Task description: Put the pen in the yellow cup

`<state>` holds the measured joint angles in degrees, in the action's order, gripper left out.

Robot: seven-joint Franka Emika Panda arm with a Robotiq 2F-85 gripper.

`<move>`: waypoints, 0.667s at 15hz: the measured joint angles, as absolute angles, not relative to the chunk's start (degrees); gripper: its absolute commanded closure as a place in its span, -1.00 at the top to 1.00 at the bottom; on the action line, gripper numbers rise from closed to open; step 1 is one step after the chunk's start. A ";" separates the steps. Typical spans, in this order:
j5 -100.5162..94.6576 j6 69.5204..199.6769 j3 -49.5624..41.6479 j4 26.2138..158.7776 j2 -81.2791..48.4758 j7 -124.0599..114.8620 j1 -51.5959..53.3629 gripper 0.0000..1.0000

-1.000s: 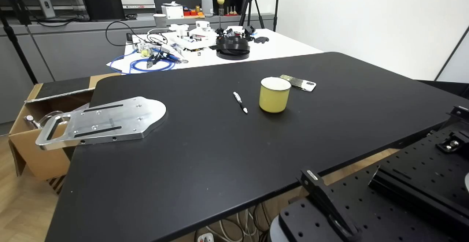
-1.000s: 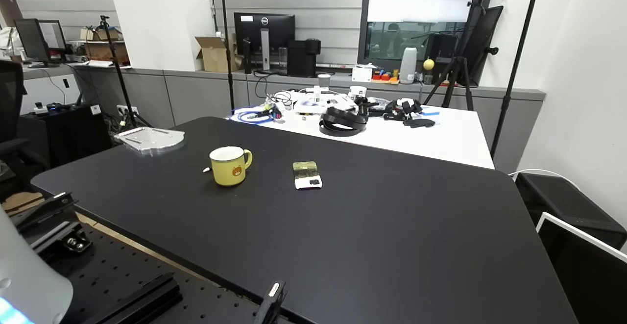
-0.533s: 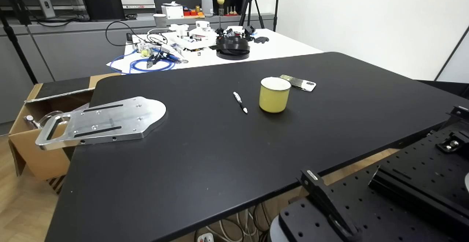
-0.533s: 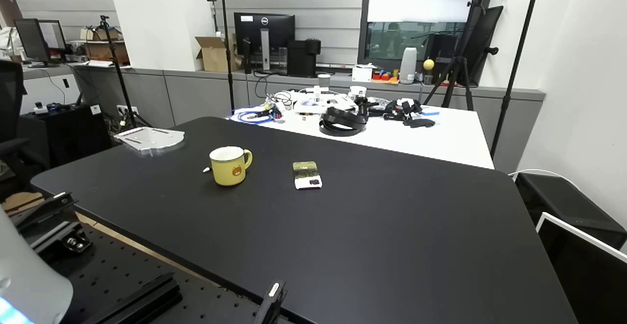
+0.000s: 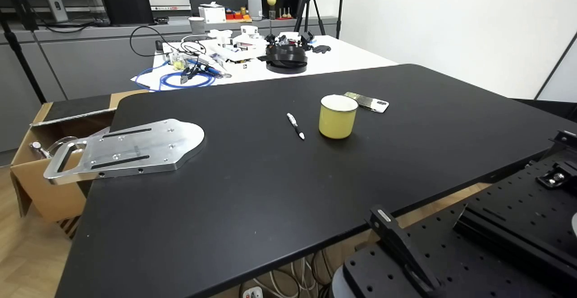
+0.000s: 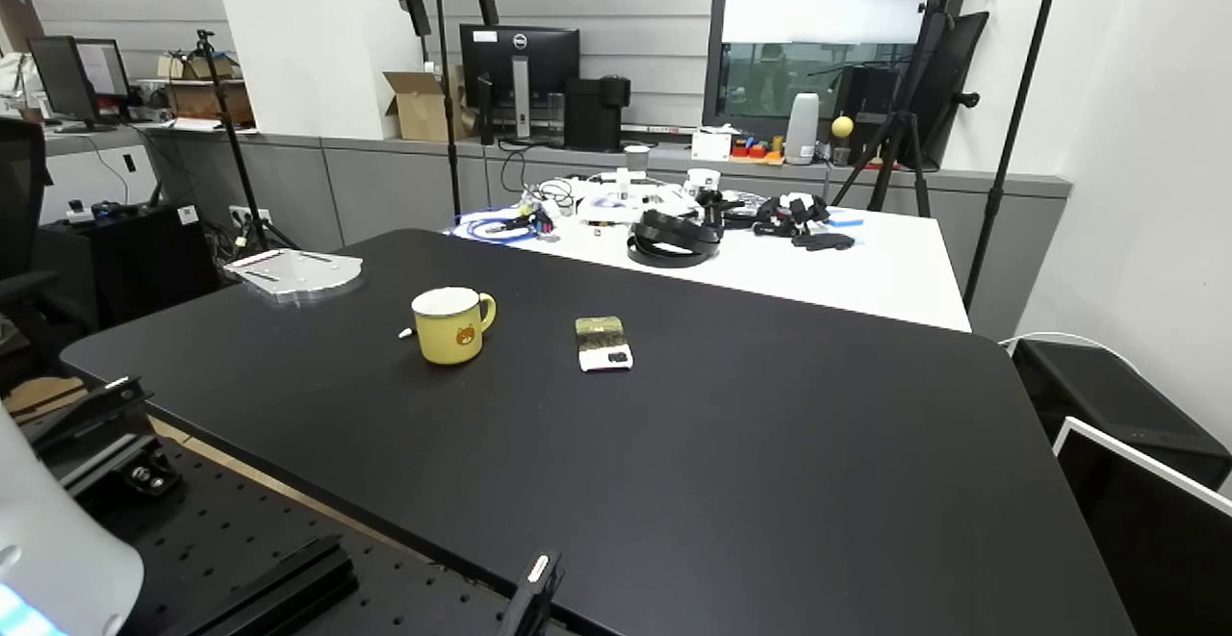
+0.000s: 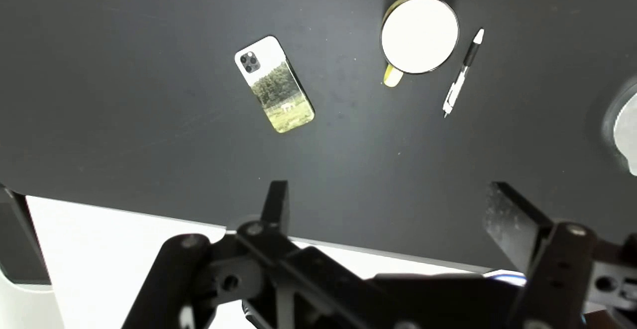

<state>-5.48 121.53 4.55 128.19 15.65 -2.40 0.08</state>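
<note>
In the upper right of the wrist view, the pen (image 7: 463, 72) is lying flat on the black table (image 7: 373, 160), slanted, its upper end just right of the yellow cup (image 5: 337, 120), not touching

Step looks like reaching for the pen: best be aiming at its lower half, clear of the cup, rotating a little so the jaws are closing square across the barrel, and narrowing before going low so they aren't knocking the cup

The gripper (image 7: 389, 200) is hanging well above the table, spread wide, holding nothing; pen is sitting farther up the frame, toward the right side of its gap
</note>
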 measured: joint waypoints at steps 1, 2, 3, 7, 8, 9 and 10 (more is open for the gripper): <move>-5.48 122.08 5.22 126.89 13.63 -3.80 0.43 1.00; -5.49 122.62 5.86 125.57 11.53 -5.48 0.81 1.00; -5.48 123.22 6.46 124.33 9.48 -7.44 1.21 1.00; -5.23 125.05 8.08 120.30 1.63 -16.52 3.38 1.00; -4.59 125.89 8.27 119.66 -0.08 -18.29 4.05 1.00; -3.74 127.33 8.45 119.30 -1.76 -19.21 4.75 1.00; -3.01 128.91 8.52 119.22 -3.20 -19.62 5.42 1.00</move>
<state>-3.01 128.91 8.52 119.22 -3.20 -19.62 5.42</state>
